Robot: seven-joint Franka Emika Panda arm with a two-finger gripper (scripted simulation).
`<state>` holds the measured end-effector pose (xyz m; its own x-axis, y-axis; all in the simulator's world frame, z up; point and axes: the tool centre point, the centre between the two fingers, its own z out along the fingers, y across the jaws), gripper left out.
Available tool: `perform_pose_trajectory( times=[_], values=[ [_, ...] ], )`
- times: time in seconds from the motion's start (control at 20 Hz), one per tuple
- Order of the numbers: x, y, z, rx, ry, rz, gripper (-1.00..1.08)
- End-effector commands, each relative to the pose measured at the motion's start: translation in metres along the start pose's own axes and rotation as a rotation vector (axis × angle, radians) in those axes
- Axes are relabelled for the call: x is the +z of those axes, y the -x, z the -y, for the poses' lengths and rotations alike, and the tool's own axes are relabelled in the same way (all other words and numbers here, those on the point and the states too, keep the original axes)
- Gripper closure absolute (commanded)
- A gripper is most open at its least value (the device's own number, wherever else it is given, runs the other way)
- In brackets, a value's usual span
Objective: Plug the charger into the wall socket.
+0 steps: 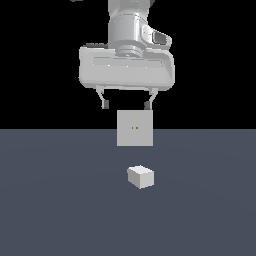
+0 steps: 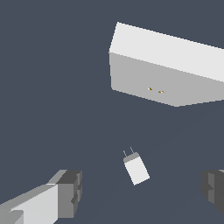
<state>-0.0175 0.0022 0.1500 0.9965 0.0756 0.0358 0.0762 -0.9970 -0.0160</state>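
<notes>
The charger (image 1: 140, 177) is a small white block lying on the dark grey floor, in front of the wall socket as the exterior view shows it. In the wrist view the charger (image 2: 137, 168) shows two thin prongs pointing toward the socket. The wall socket (image 1: 134, 128) is an upright light-grey square plate with two tiny orange dots at its centre, and the wrist view shows the wall socket (image 2: 162, 74) from above. My gripper (image 1: 126, 105) hangs open high above the floor with nothing between its fingers (image 2: 70, 192).
The dark grey floor (image 1: 60, 200) spreads flat around both objects.
</notes>
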Motion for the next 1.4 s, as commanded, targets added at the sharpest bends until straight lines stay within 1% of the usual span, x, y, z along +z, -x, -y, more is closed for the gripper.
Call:
perform_pose_trajectory(
  times=[0.0, 0.7, 1.35],
  values=[
    [0.005, 0.005, -0.001, -0.027, -0.003, -0.021, -0.92],
    [0.041, 0.034, -0.010, -0.224, -0.031, -0.170, -0.92],
    [0.070, 0.048, -0.018, -0.366, -0.057, -0.278, -0.92]
  ],
)
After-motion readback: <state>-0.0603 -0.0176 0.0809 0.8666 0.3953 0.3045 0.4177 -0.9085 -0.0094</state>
